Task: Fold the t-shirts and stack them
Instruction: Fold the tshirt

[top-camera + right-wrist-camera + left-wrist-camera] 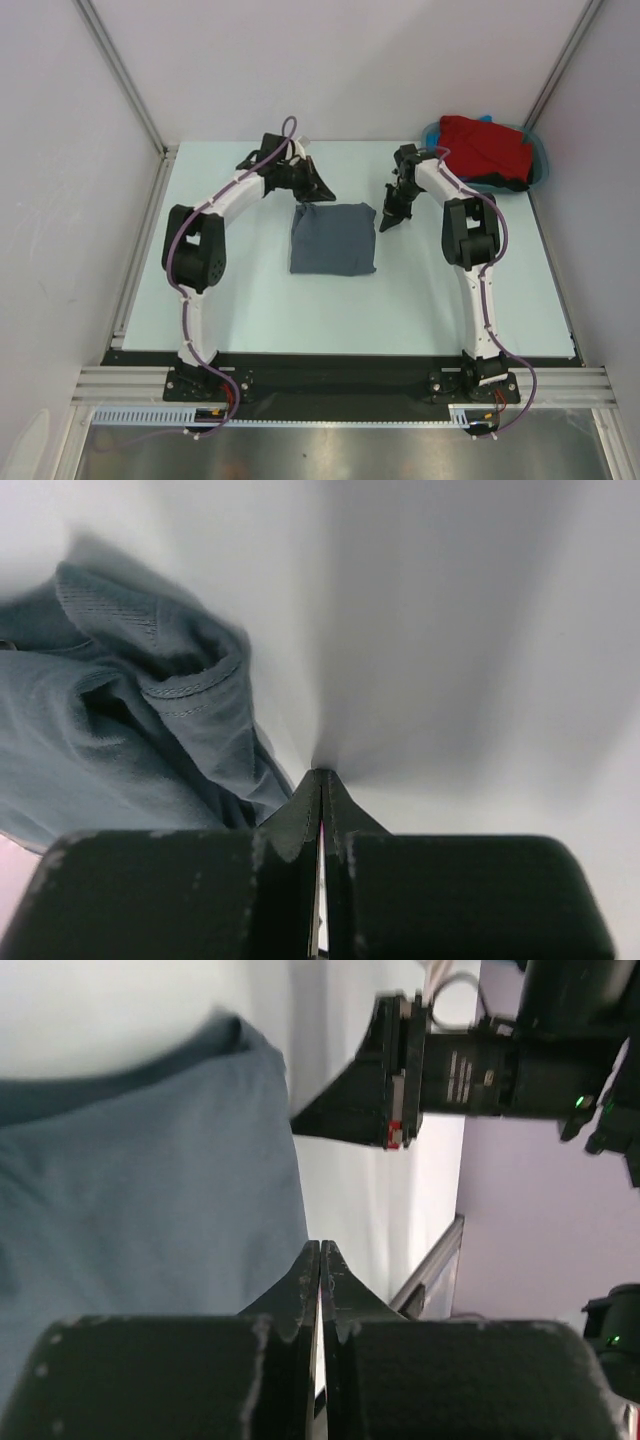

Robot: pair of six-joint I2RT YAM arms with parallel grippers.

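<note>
A dark slate-grey t-shirt (333,238) lies folded into a square in the middle of the table. My left gripper (326,193) is shut and empty, held well above the table near the middle of the shirt's far edge. My right gripper (386,224) is also shut and empty, just off the far right corner. In the left wrist view, the grey shirt (150,1180) fills the left side, the shut left gripper (320,1246) sits at its edge and the right gripper (392,1080) shows beyond. The right gripper (322,772) rests beside the rumpled edge of the grey shirt (130,720). A red t-shirt (485,143) is heaped at the far right.
The red shirt lies in a teal tub (541,160) at the far right corner, with bits of blue (485,118) and black cloth (514,184). White walls with metal posts close in the table on three sides. A black strip runs along the near edge (340,365).
</note>
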